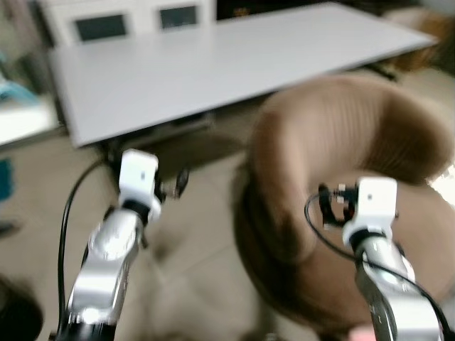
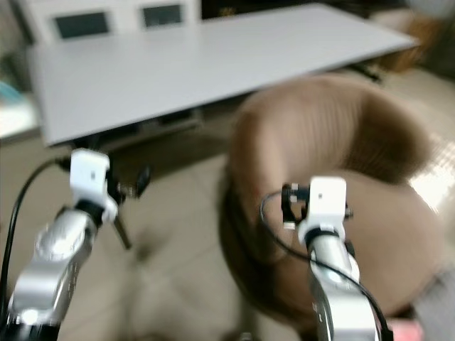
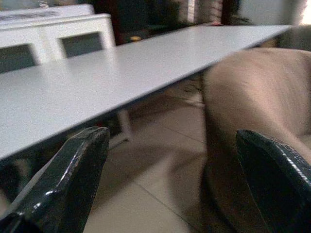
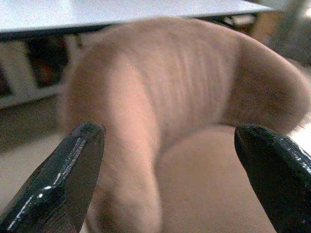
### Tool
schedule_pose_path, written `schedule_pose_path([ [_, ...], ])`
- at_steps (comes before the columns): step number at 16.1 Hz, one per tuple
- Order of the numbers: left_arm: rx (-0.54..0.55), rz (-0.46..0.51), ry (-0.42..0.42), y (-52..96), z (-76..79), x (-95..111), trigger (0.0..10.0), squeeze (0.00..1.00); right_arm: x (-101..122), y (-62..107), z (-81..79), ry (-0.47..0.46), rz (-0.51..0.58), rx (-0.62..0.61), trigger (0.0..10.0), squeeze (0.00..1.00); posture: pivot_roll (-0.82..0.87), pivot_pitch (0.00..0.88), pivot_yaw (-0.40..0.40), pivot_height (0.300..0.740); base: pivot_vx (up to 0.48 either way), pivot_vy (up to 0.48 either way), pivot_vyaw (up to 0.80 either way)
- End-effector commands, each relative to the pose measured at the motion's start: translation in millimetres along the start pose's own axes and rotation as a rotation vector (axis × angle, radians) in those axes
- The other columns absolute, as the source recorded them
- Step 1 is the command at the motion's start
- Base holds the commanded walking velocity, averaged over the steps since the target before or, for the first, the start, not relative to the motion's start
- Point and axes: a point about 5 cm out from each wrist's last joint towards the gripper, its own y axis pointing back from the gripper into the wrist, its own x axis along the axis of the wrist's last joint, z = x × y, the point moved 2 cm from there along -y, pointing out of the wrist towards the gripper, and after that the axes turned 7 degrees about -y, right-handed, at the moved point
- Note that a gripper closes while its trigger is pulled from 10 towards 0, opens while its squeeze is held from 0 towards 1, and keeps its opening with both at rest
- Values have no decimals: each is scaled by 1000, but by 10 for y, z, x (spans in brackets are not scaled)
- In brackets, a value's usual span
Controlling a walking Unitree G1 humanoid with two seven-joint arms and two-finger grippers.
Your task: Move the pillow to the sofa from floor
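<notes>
A brown round upholstered armchair (image 1: 341, 135) with a curved ribbed back stands right in front of me, blurred by camera motion. My right gripper (image 4: 170, 130) is open, and its fingers frame the chair's back and seat (image 4: 214, 170) from close by. My right arm (image 1: 377, 241) reaches over the chair's front. My left gripper (image 3: 172, 141) is also open and holds nothing. It points at the floor gap between the chair's side (image 3: 243, 92) and the table. My left arm (image 1: 114, 241) is raised to the left of the chair.
A long white table (image 1: 213, 64) runs across behind the chair, its edge close to the chair's back. Behind it stands a white cabinet (image 1: 121, 21) with dark panels. Pale tiled floor (image 1: 192, 263) lies between my arms. A black cable (image 1: 67, 213) loops along the left arm.
</notes>
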Motion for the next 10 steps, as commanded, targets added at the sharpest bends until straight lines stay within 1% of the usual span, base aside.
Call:
schedule_pose_path([
  [1, -6, 40, -2, -17, 38, 97, 10000, 0, 50, 16, 73, 12, 18, -18, 10000, 0, -91, 0, -30, 740, 0, 0, -781],
  [3, 58, 37, -20, -18, 2, 94, 10000, 0, 7, 19, 101, 1, 8, -42, 10000, 0, -86, 0, -30, 740, 0, 0, -788],
  [5, 30, 63, -32, -35, 11, 133, 10000, 0, -69, 71, 145, -16, -26, -83, 10000, 0, -91, 0, -19, 740, 0, 0, -788],
  [7, 2, 67, -21, -56, 51, 148, 10000, 0, -104, 120, 171, -12, -38, -96, 10000, 0, -104, 0, -1, 740, 0, 0, -794],
  [9, -28, 68, -16, -57, 119, 125, 10000, 0, -134, 132, 193, -3, -53, -109, 10000, 0, -109, 0, 6, 740, 0, 0, -800],
  [10, -30, 62, -22, -48, 129, 107, 10000, 0, -153, 136, 190, 1, -63, -108, 10000, 0, -109, 0, 6, 740, 0, 0, -800],
])
